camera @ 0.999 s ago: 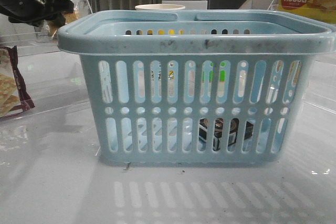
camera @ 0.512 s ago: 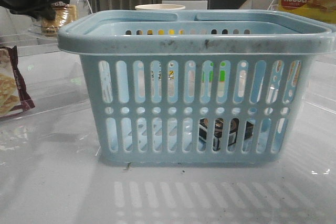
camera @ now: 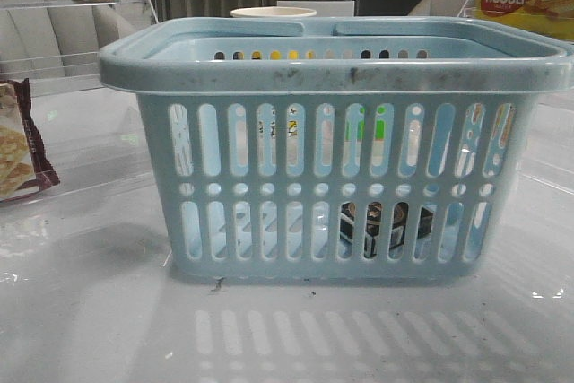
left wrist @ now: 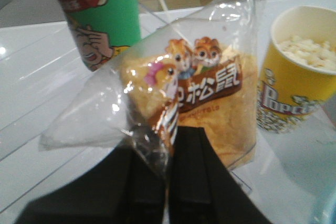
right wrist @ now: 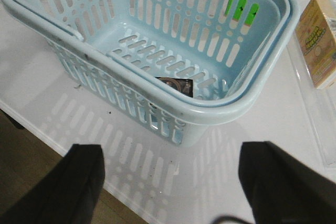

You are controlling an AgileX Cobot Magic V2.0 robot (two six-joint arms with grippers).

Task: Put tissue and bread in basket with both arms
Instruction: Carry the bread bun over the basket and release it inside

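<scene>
While the white table (camera: 90, 329) is stretching wide under everything, the light blue basket (camera: 332, 69) is sitting upright in the middle of it. It is the biggest thing here, with tall slots and round holes in its sides. In the right wrist view, the right gripper (right wrist: 170, 182) is hanging above the table near the basket, and its two black fingers (right wrist: 79, 182) are spread wide with nothing between them. In the left wrist view, the left gripper (left wrist: 169, 182) is pinching the bread (left wrist: 210, 103) by the edge of its clear crinkly bag, fingers closed tight on it, and the bread is hanging up off the table. Behind the bread, a green can (left wrist: 100, 14) and a yellow popcorn cup (left wrist: 296, 72) are standing on the table. A maroon-edged bag of crackers (camera: 22, 141) is lying at the far left in the front view. The small black tissue pack (right wrist: 175, 86) is lying flat on the basket's floor, near a corner.
</scene>
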